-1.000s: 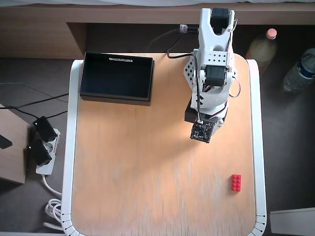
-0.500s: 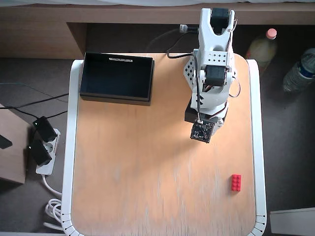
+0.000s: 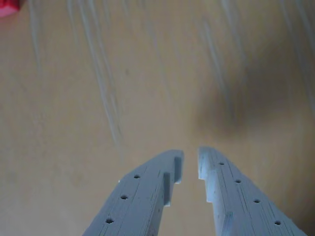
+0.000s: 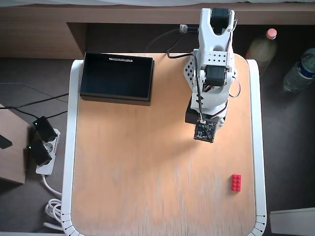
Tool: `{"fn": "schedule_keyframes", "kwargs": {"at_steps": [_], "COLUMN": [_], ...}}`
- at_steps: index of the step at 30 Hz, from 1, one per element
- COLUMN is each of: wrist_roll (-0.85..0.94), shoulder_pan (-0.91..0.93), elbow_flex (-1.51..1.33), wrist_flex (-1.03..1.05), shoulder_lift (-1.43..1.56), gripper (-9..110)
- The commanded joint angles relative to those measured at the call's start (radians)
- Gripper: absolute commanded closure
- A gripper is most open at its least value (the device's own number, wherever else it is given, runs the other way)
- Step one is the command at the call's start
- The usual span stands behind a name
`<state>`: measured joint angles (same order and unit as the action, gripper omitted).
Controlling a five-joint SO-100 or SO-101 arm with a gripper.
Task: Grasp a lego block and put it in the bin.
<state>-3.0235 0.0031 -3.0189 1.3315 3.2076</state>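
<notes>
The red lego block [image 4: 236,182] lies flat on the wooden table near its front right in the overhead view; in the wrist view only a blurred red corner of it [image 3: 7,7] shows at the top left. The black bin [image 4: 116,100] stands open and empty at the table's back left. My gripper [image 3: 191,160] hangs above bare wood, its two pale fingers almost together with a narrow slit between them and nothing held. In the overhead view the fingers are hidden under the wrist camera board [image 4: 205,130], which sits well back and left of the block.
The white arm base [image 4: 211,73] stands at the table's back right. The table has a white rim [image 4: 72,147]. A power strip with plugs [image 4: 42,147] and cables lie on the floor at left; bottles [image 4: 300,71] stand on the floor at right.
</notes>
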Motion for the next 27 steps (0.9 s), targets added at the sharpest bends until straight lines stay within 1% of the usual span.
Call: {"fn": "schedule_keyframes", "kwargs": {"at_steps": [1, 4, 10, 14, 27], "wrist_roll": [-0.112, -0.144, -0.232, -0.253, -0.262], "shoulder_pan": [0.015, 0.017, 0.037, 0.037, 0.058], "elbow_flex": [-0.153, -0.152, -0.092, 0.037, 0.511], "wrist_flex": [0.000, -0.031, -0.189, -0.236, -0.272], "shoulder_lift": [0.067, 0.054, -0.072, -0.221, -0.703], "gripper": [101, 101, 101, 101, 101]}}
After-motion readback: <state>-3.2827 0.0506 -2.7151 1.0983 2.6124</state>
